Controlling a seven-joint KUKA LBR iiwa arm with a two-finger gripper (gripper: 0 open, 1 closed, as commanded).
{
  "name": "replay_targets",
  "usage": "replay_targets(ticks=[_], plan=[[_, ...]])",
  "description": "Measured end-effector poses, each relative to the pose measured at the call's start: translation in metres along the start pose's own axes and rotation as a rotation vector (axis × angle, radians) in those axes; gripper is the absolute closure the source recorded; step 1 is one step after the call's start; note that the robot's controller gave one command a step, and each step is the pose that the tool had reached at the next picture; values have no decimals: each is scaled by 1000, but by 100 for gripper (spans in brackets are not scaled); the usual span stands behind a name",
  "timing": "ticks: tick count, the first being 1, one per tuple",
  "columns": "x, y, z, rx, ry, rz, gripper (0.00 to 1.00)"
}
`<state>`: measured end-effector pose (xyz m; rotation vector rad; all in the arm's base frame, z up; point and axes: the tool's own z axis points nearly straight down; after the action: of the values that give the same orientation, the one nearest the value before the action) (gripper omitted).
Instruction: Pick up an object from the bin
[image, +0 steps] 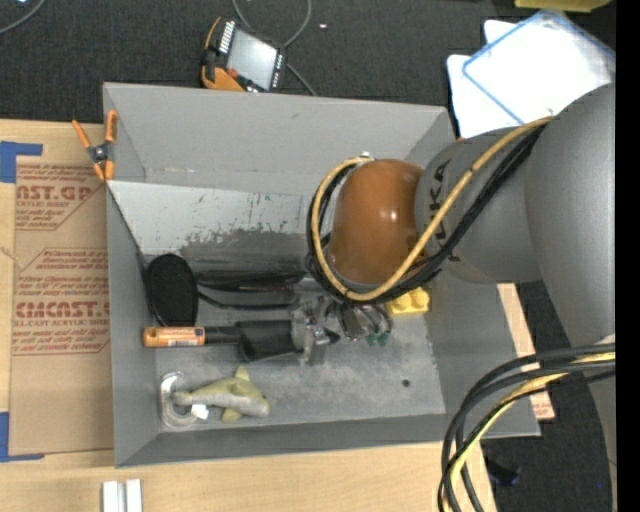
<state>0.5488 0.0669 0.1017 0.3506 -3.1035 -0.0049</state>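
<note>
My gripper (318, 330) is low in the middle of the bin, under the orange wrist cover. Just to its left lies a black chunky piece (265, 342), touching or nearly touching the gripper. That piece runs on leftward into a thin tool with an orange handle (172, 337). Behind them lies a long black curved thing (245, 290), ending in a black oval head (170, 287) at the left. A yellow thing (411, 300) peeks out to the right of the gripper, partly hidden by the arm.
A pale green toy animal (228, 394) lies by the front wall, with a clear plastic piece (172, 402) at its left end. A small green bit (381, 339) sits right of the gripper. The arm and its cables cover the bin's right side.
</note>
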Motion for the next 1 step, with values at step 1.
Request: replay_targets(ticks=[1], plan=[[0, 0, -18, 1, -2, 0, 100]])
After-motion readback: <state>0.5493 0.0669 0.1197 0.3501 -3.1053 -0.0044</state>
